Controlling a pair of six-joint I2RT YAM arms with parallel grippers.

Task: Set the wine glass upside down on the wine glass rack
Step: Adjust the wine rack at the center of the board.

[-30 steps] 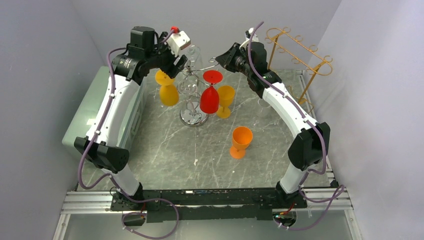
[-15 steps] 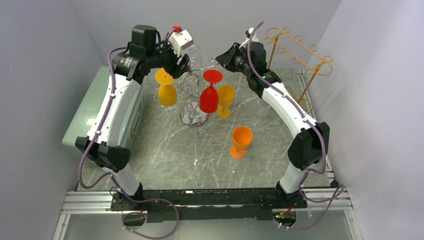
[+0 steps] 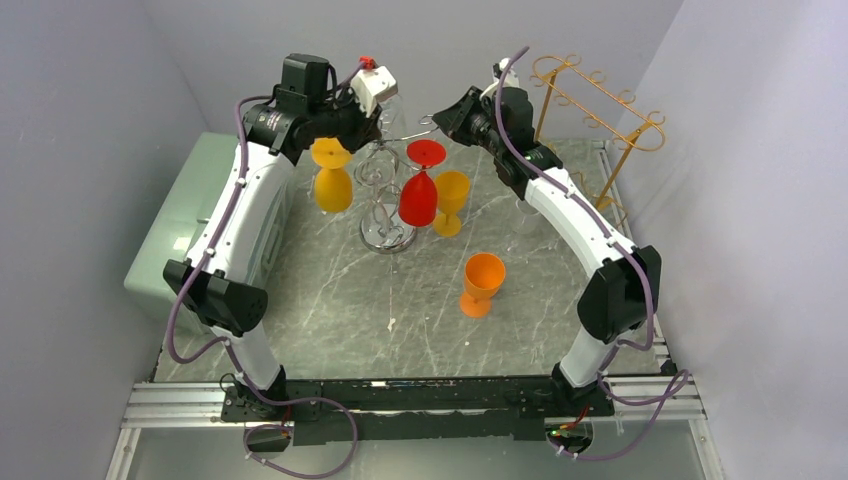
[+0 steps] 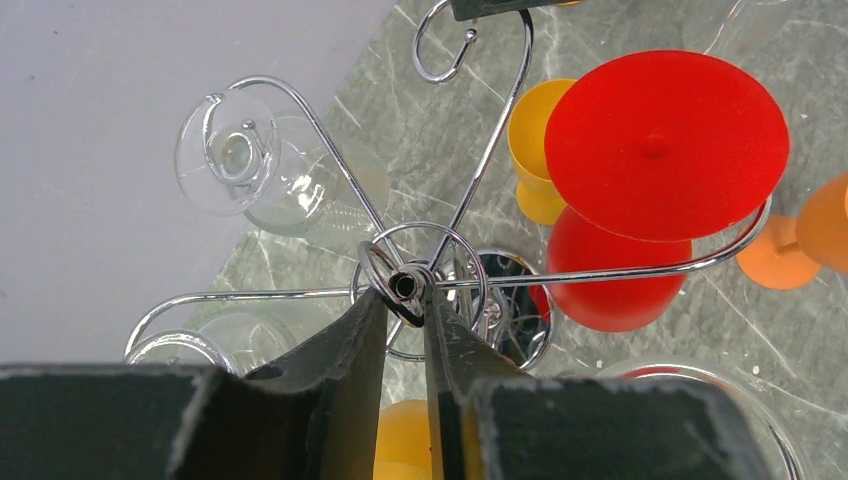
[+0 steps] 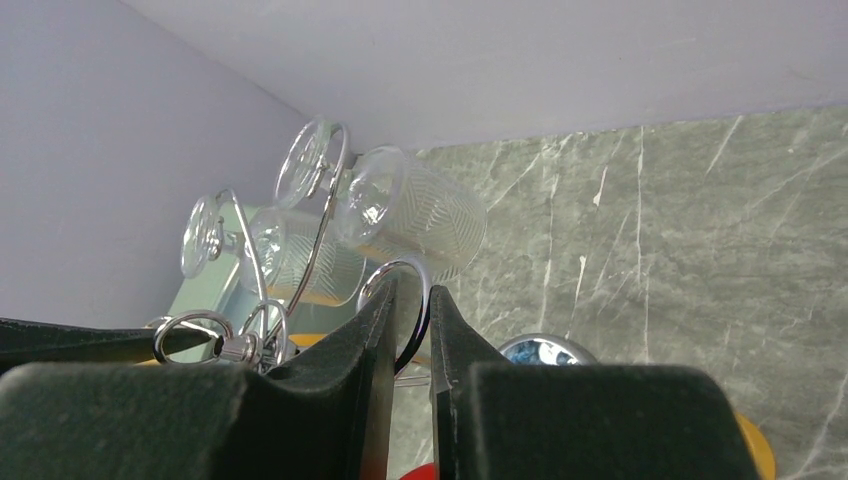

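A chrome wine glass rack (image 3: 388, 236) stands mid-table. A red glass (image 3: 419, 198) and a yellow-orange glass (image 3: 333, 186) hang from it upside down, along with clear glasses (image 4: 240, 152). An orange wine glass (image 3: 482, 283) stands upright on the table, and a yellow one (image 3: 452, 200) stands beside the rack. My left gripper (image 4: 405, 300) is over the rack, shut on the top of its centre post (image 4: 405, 284). At the rack's right side my right gripper (image 5: 410, 300) pinches a chrome hook loop (image 5: 418, 270).
A gold wire rack (image 3: 598, 108) stands at the back right by the wall. A pale green box (image 3: 185, 225) sits along the left edge under the left arm. Grey walls close in at the back and on both sides.
My left gripper left the hung yellow-orange glass, moved right to the rack's top and closed on the centre post. The right arm has not moved.
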